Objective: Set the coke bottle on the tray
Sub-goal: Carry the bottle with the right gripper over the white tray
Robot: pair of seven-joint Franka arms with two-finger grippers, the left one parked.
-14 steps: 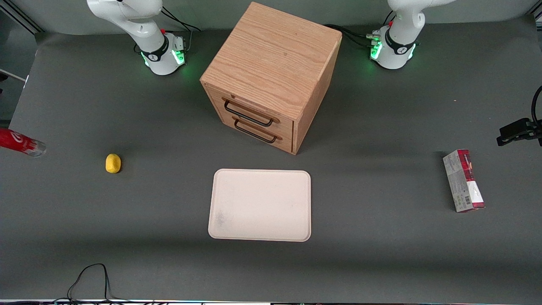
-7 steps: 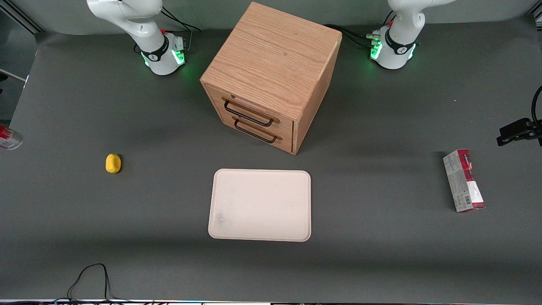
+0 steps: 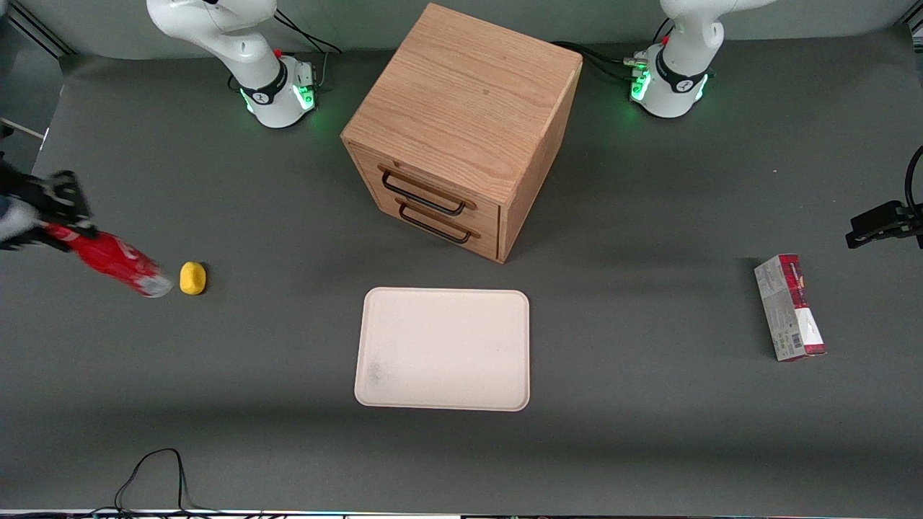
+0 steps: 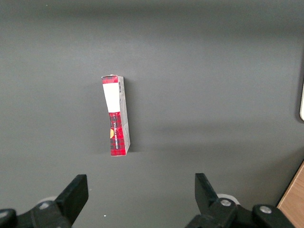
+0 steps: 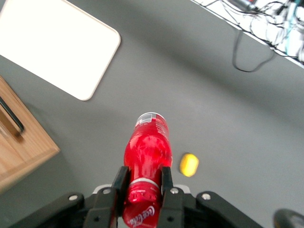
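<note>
My pincer (image 5: 142, 190) is clamped on the coke bottle (image 5: 145, 156), which juts out tilted ahead of it above the table, so I should carry it level toward the tray (image 3: 442, 349), well off, lowering gently.

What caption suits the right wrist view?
Gripper shut on the coke bottle, carried above the table, tray ahead.

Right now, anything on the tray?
Nothing: the tray shows only faint smudges. The coke bottle is held in the gripper, toward the working arm's end, beside the yellow lump.
</note>
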